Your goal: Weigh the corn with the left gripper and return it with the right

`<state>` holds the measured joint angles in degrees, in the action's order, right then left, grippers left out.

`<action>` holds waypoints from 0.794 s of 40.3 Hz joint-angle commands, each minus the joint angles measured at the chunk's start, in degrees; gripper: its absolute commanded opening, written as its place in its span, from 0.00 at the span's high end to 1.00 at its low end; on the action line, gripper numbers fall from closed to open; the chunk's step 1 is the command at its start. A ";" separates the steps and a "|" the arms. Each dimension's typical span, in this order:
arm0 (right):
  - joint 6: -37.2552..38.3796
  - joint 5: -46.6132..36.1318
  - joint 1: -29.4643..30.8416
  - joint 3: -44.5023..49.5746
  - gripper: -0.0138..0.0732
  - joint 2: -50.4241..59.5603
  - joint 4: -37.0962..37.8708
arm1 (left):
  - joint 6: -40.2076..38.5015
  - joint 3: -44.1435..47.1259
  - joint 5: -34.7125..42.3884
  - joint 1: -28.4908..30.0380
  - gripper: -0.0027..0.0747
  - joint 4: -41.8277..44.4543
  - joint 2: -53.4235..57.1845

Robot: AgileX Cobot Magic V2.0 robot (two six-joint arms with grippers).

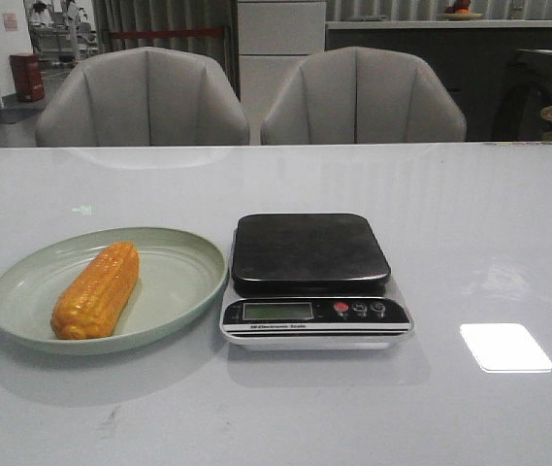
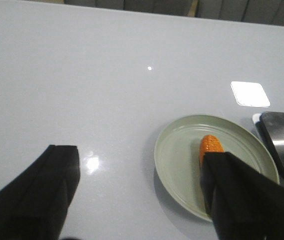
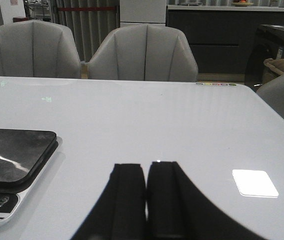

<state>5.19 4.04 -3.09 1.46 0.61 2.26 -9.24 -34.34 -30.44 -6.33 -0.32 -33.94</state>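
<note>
While the left gripper (image 2: 137, 195) hangs released, an off-centre pinch could roll the corn (image 1: 97, 289) off its plate (image 1: 183, 267).

Corn (image 2: 210, 146) mostly behind left hand (image 2: 142, 192) finger; scale (image 2: 281, 145) cropped.

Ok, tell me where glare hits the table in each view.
Front view: a bright rectangular patch on the table right of the scale. Left wrist view: the same patch beyond the plate, plus small spots. Right wrist view: it lies beside the right hand.
</note>
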 commanded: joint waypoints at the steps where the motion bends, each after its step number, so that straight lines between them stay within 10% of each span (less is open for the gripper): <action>1: -0.29 -4.44 -0.22 0.28 0.64 1.15 0.85 | 0.08 -4.76 2.23 -3.77 0.23 -0.87 -4.39; 16: -0.29 -4.44 -0.22 0.28 0.64 1.15 0.85 | -2.09 -12.51 3.72 -17.83 0.23 -2.16 -25.65; 32: -0.29 -4.44 -0.22 0.28 0.64 1.15 0.85 | -3.23 -19.20 5.11 -19.81 0.23 -2.16 -45.31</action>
<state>5.19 4.04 -3.09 1.46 0.61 2.26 -11.78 -50.50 -28.73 -25.71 -2.09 -78.18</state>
